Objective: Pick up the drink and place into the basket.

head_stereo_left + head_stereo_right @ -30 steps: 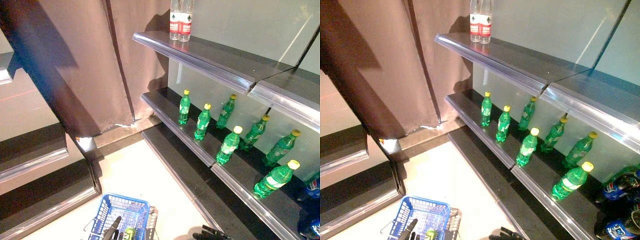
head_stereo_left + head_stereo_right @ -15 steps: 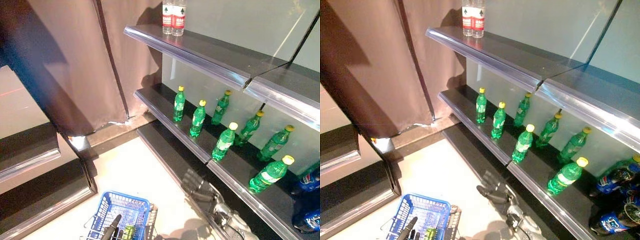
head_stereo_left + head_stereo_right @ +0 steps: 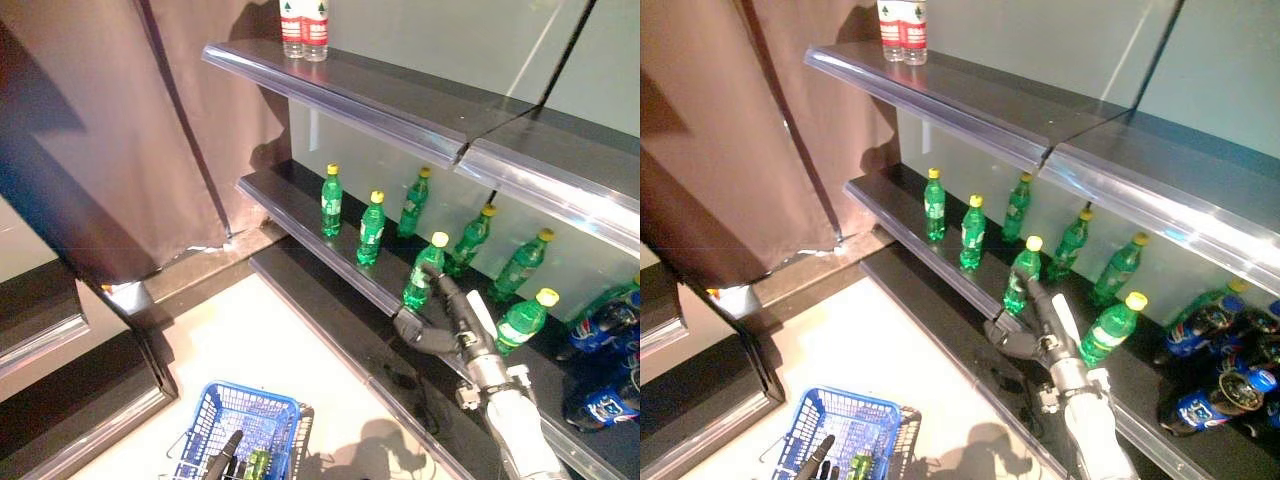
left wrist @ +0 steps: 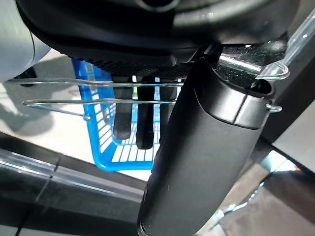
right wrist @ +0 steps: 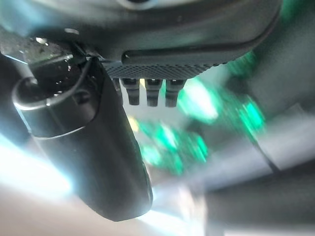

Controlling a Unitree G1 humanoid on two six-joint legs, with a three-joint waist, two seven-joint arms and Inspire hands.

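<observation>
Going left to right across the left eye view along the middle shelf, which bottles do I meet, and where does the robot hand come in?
First green bottle → second green bottle → third green bottle → fourth green bottle, with the right robot hand open just below it → three more green bottles → blue bottles.

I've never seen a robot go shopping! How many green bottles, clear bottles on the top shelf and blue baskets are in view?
green bottles: 7 in plain sight, perhaps one more half hidden at the far right
clear bottles: 2
blue basket: 1
Total: 10
</observation>
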